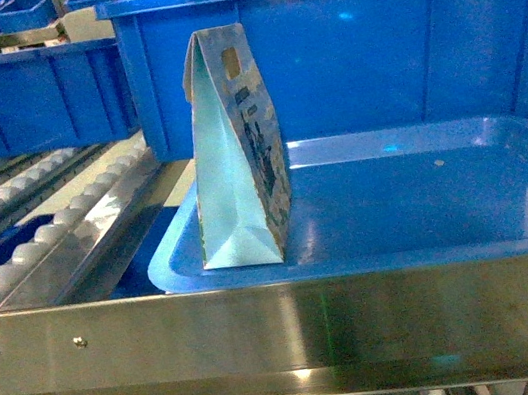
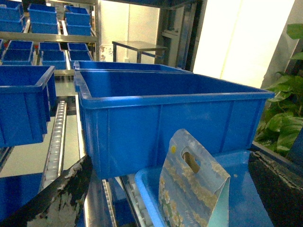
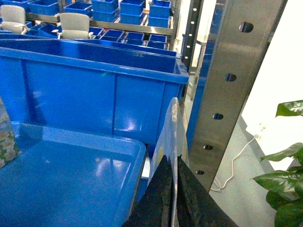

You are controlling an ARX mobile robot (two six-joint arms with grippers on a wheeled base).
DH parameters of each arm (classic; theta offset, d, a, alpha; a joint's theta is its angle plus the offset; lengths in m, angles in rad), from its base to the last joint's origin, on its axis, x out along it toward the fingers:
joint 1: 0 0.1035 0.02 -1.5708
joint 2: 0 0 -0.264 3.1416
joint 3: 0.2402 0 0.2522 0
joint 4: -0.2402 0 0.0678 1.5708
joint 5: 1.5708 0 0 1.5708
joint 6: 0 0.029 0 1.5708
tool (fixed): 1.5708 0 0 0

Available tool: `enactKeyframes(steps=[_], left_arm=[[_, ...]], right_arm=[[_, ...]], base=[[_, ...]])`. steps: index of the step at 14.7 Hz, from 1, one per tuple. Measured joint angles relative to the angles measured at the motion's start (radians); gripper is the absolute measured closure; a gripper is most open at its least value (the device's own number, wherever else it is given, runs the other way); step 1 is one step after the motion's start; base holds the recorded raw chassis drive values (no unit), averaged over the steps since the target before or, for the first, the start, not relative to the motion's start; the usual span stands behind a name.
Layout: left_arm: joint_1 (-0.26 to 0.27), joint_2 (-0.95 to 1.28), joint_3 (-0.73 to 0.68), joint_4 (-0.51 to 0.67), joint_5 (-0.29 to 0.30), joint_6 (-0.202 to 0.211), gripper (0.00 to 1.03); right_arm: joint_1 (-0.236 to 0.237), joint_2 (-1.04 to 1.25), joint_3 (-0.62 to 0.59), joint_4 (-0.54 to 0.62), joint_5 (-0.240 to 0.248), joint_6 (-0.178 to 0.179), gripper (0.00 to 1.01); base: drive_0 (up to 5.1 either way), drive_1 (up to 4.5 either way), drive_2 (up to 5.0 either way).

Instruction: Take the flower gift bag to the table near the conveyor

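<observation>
**Item: flower gift bag**
- Position: upright on a shallow blue tray, at the tray's near left corner. Its narrow pale-blue gusset side faces the head camera and its printed face looks right.
- Features: folded top with a die-cut handle slot; floral print in blue and cream.
- Other views: in the left wrist view the bag shows its printed face low in the middle. In the right wrist view only a patterned sliver shows at the left edge.

**Item: left gripper**
- State: fingers spread wide apart and holding nothing. One worn black finger is at the lower left, the other at the lower right.
- Relation: the bag stands between the two fingers in this view, beyond them and not touching either.

**Item: right gripper**
- State: dark fingers drawn together at the tips. A thin pale sheet-like edge rises along the seam; what it is cannot be told.
- Relation: well to the right of the bag, off the tray's right edge and beside a perforated steel upright.

**Item: conveyor**
- Lanes of white rollers in steel rails, left of the tray and sloping toward the near side.

**Surroundings**
- Large blue bin directly behind the tray on the far side.
- Polished steel rail across the near edge.
- More blue bins on far shelves.
- Green plant at far right
</observation>
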Motion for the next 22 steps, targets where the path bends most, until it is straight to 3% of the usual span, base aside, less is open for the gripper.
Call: enactKeyframes(steps=[2,4,7,13,18,20,22], left_arm=[[0.000,0.000,0.000,0.000,0.000,0.000,0.05],[0.000,0.000,0.000,0.000,0.000,0.000,0.05],[0.000,0.000,0.000,0.000,-0.002,0.000,0.05],[-0.080,0.172,0.199,-0.060,-0.124,0.001,0.05],[-0.208,0.317,0.367,-0.188,-0.272,0.106,0.05],[-0.237,0.341,0.397,-0.208,-0.286,0.119,0.05],[-0.286,0.377,0.445,-0.254,-0.346,0.140,0.05]], right_arm=[[-0.024,-0.033,-0.031,-0.002,-0.033,0.001,0.98],[-0.030,-0.043,-0.039,-0.031,0.029,0.014,0.98],[-0.030,-0.044,-0.039,-0.029,0.035,0.016,0.98],[-0.029,-0.045,-0.039,-0.029,0.035,0.023,0.98],[-0.029,-0.045,-0.039,-0.029,0.035,0.024,0.98],[-0.029,-0.045,-0.039,-0.029,0.035,0.024,0.98],[-0.029,-0.045,-0.039,-0.029,0.035,0.024,0.98]], base=[[0.0,0.00,0.0],[0.0,0.00,0.0],[0.0,0.00,0.0],[0.0,0.00,0.0],[0.0,0.00,0.0],[0.0,0.00,0.0],[0.0,0.00,0.0]])
